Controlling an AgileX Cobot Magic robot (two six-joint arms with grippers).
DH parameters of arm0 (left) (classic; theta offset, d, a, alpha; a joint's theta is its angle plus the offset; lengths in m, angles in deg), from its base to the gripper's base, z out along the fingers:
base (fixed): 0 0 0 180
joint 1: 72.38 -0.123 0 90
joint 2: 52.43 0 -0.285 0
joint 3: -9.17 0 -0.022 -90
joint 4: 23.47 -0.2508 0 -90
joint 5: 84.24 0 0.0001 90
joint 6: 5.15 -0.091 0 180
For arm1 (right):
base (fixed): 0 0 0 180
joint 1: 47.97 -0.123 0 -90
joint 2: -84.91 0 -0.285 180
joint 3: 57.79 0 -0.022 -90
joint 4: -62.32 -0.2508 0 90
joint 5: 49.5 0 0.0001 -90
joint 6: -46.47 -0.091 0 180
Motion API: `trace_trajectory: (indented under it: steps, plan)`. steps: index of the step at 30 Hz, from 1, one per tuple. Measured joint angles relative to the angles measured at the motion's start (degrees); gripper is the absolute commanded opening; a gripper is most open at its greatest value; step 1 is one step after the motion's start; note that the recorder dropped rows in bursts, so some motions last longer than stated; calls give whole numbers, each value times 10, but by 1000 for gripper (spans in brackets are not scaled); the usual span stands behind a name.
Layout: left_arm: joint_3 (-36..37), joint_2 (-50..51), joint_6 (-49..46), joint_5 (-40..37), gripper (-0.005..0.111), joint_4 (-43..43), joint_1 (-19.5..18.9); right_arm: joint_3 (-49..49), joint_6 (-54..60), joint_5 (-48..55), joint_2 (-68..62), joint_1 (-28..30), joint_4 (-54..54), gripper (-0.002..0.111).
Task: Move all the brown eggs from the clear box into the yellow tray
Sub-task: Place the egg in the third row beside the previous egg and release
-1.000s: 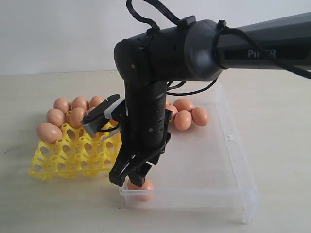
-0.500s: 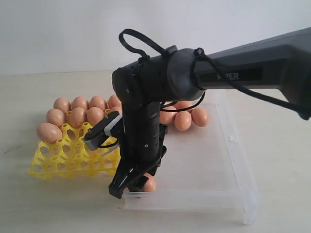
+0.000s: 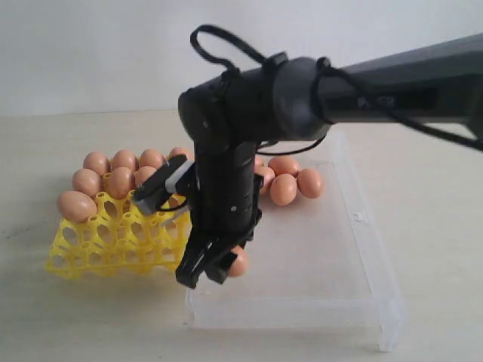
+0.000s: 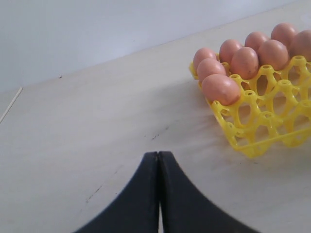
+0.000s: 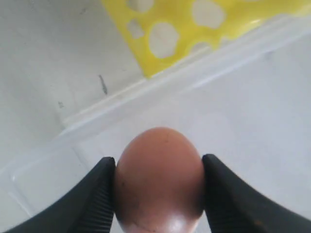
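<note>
While the right gripper (image 3: 204,273) clamped one egg (image 5: 159,179) between its fingers over the box's (image 3: 317,249) near corner, just beside the tray (image 3: 90,245), the left gripper (image 4: 159,194) hung pressed shut and empty above the table (image 4: 73,145). Several eggs (image 3: 121,181) sat in the tray's far cups; a few others lay at the box's far end.

Only one marking shows: a short line of pale lettering (image 3: 386,99) on the black forearm of the right arm (image 3: 430,72), toward two o'clock in the exterior view. It is too blurred to read. Neither wrist view holds legible writing.
</note>
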Motion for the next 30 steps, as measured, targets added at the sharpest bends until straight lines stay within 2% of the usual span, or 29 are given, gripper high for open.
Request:
trace_trajectory:
  steps: [2,5,12,15,20,25,30]
  plan:
    - [0,0,0,0,0,0,0,0,0,-25,27,2,20,0]
    - [0,0,0,0,0,0,0,0,0,-121,65,3,22,0]
    - [0,0,0,0,0,0,0,21,0,-511,28,-21,-89,0]
    - [0,0,0,0,0,0,0,27,0,-621,-21,-34,-101,0]
    - [0,0,0,0,0,0,0,29,-23,-691,-77,-42,-95,0]
    - [0,0,0,0,0,0,0,29,-145,-718,-109,-42,-29,0]
    - [0,0,0,0,0,0,0,29,-177,-740,-117,-42,1,4]
